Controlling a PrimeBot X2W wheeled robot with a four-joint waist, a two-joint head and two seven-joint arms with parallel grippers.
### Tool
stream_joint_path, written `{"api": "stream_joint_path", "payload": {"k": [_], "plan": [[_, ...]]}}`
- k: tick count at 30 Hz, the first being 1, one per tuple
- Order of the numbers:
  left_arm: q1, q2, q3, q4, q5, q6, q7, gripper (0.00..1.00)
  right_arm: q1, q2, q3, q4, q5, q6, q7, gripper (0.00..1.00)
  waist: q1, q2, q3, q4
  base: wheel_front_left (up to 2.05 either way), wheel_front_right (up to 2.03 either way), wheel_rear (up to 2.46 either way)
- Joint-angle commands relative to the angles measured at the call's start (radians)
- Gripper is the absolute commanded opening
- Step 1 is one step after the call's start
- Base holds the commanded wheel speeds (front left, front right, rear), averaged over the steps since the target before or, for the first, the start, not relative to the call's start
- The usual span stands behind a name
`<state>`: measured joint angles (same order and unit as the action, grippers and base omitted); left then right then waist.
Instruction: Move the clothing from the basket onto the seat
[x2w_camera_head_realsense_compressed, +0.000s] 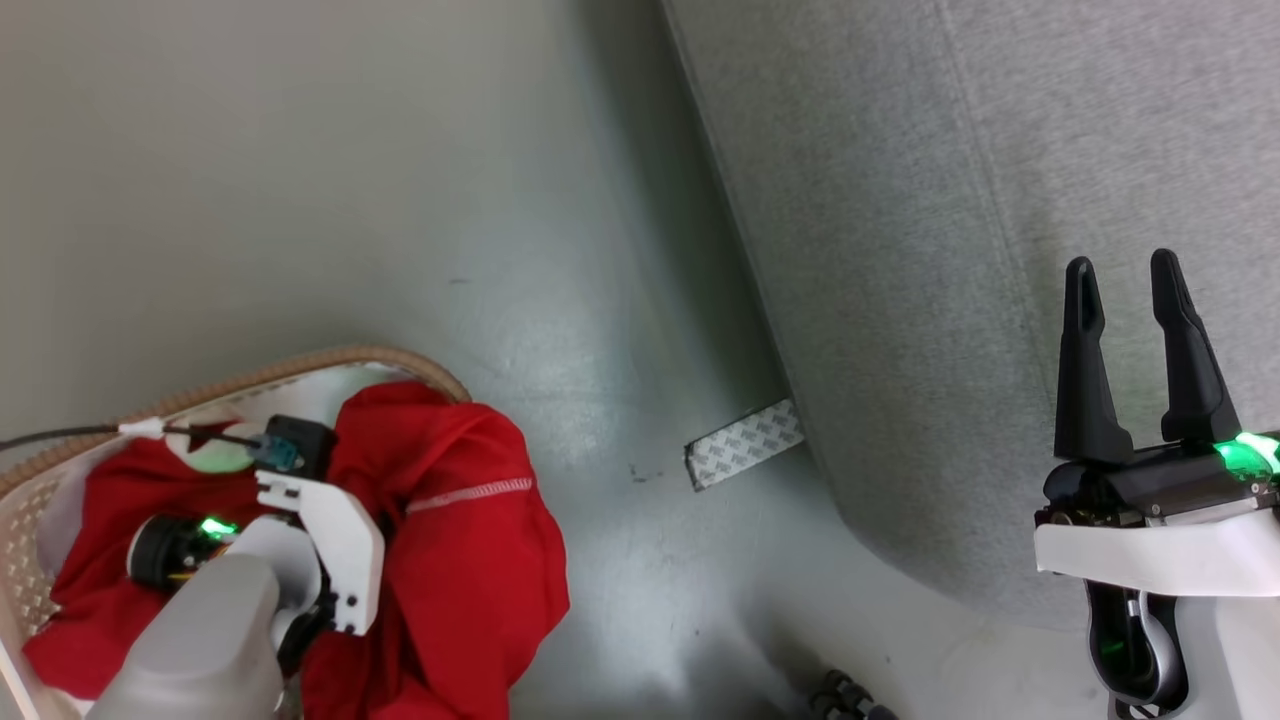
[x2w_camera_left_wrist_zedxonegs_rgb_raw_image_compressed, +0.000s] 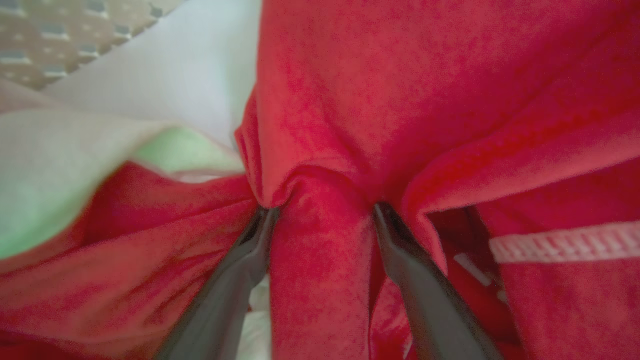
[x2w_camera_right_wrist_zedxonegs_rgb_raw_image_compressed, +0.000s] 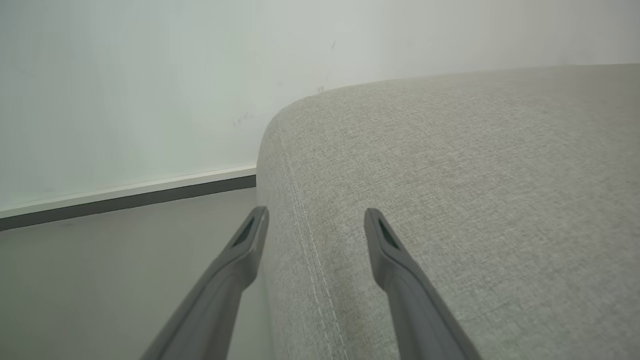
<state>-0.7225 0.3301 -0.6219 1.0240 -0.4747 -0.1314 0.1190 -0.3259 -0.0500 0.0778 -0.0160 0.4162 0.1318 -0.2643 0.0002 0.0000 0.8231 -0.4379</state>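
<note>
The soft bright red fabric clothing sits heaped in the rounded cream-white perforated plastic basket with a tan-brown rim, part of it flopping over the edge. Left gripper is dug in, jaws spread around a ridge of red cloth. Right gripper hangs above the big light grey woven-fabric seat, jaws apart.
</note>
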Motion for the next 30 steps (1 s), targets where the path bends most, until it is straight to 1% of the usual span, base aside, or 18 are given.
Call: {"api": "stream_joint_path", "payload": {"k": [1,6,7,8,9,13,19,25,30], "plan": [[-0.01,0.018,-0.022,0.003,-0.024,0.002,0.005,1.0,0.004,0.0,0.005,-0.012,-0.015,-0.002,0.0,1.0,-0.0002,0.0,0.025,0.024,0.27,0.27,0.27],[-0.025,0.041,-0.096,0.001,-0.081,0.002,0.019,1.0,0.019,-0.001,0.007,-0.03,-0.038,-0.002,0.0,1.0,-0.0002,0.0,0.045,0.05,0.12,0.12,0.12],[-0.027,0.046,-0.112,0.0,-0.086,0.002,0.016,0.86,0.016,-0.001,0.007,-0.03,-0.04,-0.002,0.0,1.0,-0.0002,0.0,0.046,0.05,0.0,0.0,0.0],[-0.029,0.05,-0.125,-0.005,-0.092,0.002,0.002,0.32,0.01,-0.001,0.008,-0.031,-0.038,-0.002,0.0,1.0,-0.0002,0.0,0.045,0.051,0.0,0.0,0.0],[-0.03,0.051,-0.138,-0.008,-0.102,0.002,-0.009,0.0,0.005,-0.001,0.009,-0.031,-0.035,-0.002,0.0,1.0,-0.0002,0.0,0.042,0.052,0.0,0.0,0.0],[-0.039,0.055,-0.181,-0.016,-0.137,0.002,-0.069,0.0,-0.003,-0.001,0.018,-0.022,-0.042,-0.002,0.0,1.0,-0.0002,0.0,0.016,0.068,0.0,0.0,0.0],[-0.034,0.04,-0.242,-0.025,-0.189,0.002,-0.161,0.0,-0.008,-0.001,0.021,0.001,-0.064,-0.002,0.0,1.0,-0.0002,0.0,-0.055,0.099,0.0,0.0,0.0],[-0.004,-0.001,-0.293,-0.023,-0.244,0.002,-0.249,0.0,-0.006,-0.001,0.011,0.033,-0.092,-0.002,0.0,1.0,-0.0002,0.0,-0.178,0.134,0.0,0.0,0.0],[0.028,-0.043,-0.326,-0.035,-0.284,0.002,-0.328,0.0,0.018,-0.002,0.002,0.069,-0.104,-0.002,0.0,1.0,-0.0002,0.0,-0.314,0.175,0.0,0.0,0.0]]}}
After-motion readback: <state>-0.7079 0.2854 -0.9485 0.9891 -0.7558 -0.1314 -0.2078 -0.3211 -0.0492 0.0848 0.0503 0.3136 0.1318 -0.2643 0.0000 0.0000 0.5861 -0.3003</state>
